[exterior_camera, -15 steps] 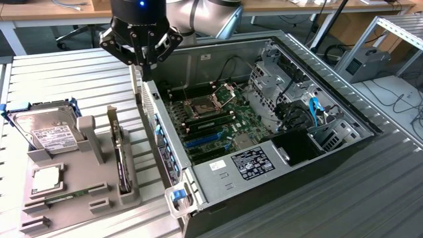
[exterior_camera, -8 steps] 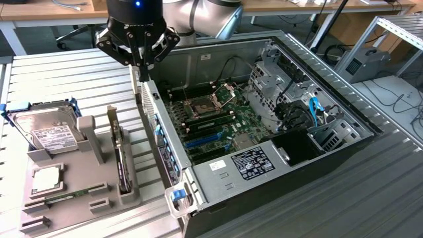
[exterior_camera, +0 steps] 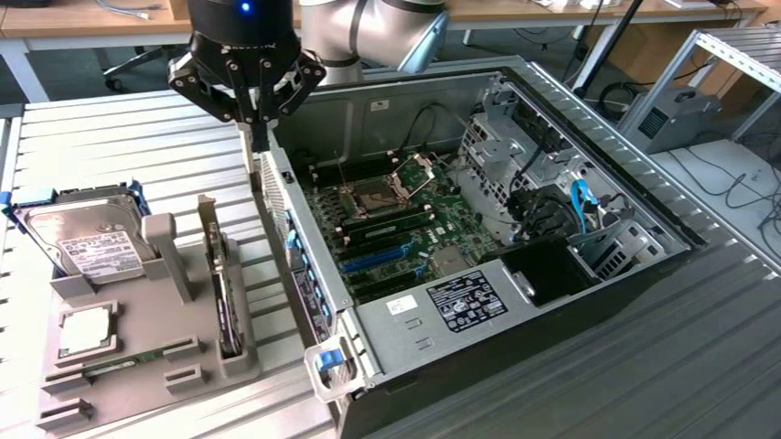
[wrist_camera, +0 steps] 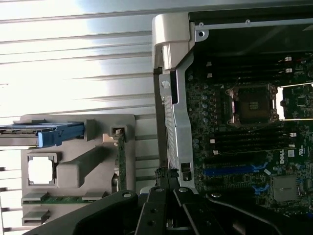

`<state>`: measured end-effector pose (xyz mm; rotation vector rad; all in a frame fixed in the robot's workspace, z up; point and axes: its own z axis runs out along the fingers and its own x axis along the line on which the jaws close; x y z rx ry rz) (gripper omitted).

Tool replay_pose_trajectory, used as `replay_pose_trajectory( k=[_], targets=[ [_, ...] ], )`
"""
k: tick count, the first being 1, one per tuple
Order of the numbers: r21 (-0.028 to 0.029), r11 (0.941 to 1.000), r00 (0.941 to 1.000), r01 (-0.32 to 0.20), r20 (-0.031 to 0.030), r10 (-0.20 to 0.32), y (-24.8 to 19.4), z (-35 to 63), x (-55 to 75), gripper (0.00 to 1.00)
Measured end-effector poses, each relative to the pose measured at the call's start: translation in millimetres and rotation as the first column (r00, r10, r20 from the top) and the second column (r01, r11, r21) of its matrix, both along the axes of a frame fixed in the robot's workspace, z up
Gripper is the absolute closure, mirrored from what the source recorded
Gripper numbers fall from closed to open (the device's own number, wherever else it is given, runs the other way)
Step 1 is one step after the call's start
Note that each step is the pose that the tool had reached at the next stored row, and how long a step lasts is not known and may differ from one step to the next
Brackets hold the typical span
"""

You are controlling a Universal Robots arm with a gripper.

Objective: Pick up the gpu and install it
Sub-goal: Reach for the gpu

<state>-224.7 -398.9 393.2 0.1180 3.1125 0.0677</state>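
Above the case wall [exterior_camera: 283,215], gripper [exterior_camera: 259,165] clenched empty, gpu [exterior_camera: 221,274] upright in gray holder [exterior_camera: 183,366], drive label [exterior_camera: 91,251] illegible.

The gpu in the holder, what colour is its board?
Green. The gpu shows it best in the wrist view.

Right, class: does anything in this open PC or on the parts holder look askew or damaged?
Nothing looks damaged or spilled. Only the socket lid stands flipped up on the motherboard; the gpu stands upright in the holder.
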Motion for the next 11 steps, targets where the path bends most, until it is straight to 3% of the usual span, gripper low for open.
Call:
replay_pose_trajectory(
  k=[11],
  targets=[
    [-0.0001,1.0,1.0,0.0,0.0,0.0,0.0,0.0,-9.2,0.89]
  ],
)
